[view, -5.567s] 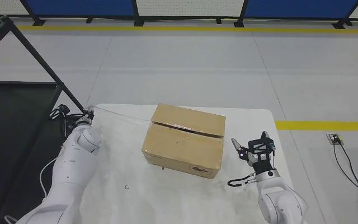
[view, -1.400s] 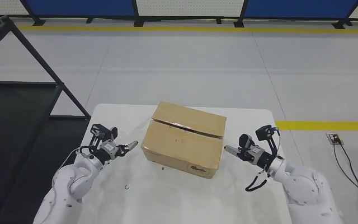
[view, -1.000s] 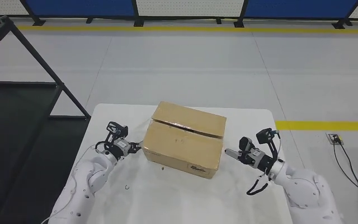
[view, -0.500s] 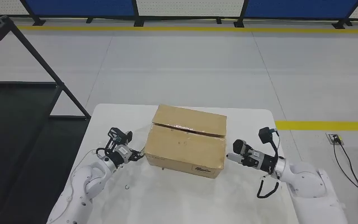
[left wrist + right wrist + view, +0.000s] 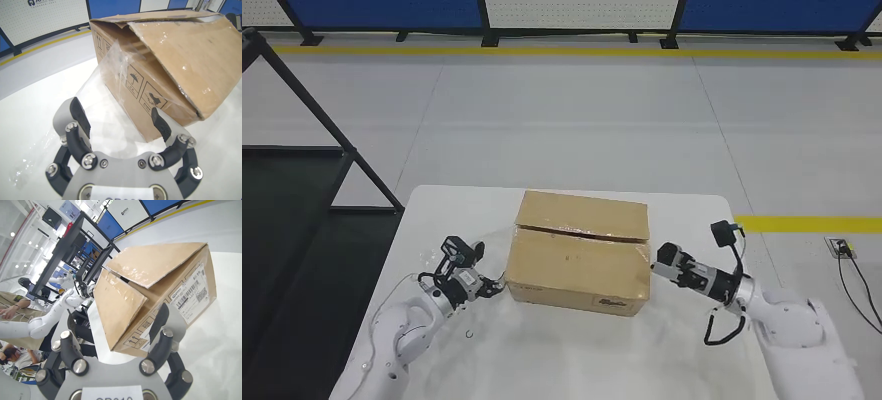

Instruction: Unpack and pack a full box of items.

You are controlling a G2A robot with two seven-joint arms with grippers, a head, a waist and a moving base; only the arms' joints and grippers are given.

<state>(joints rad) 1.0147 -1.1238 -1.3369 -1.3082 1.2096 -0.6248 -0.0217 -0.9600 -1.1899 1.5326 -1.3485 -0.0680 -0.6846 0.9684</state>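
Brown cardboard box (image 5: pixel 582 255) sits in the middle of the white table (image 5: pixel 442 215), flaps down, clear tape peeling at one end. It has swung square as the left gripper (image 5: pixel 115 107) and right gripper (image 5: pixel 662 264) closed in on its ends, both with jaws spread apart. Unpacking has probably not started.

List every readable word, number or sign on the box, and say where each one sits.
Up-arrows sign, on the cardboard box end face.
Umbrella sign, same face; caption beneath too small to read.
Shipping label with barcode, on the box's right end: print too small to read.
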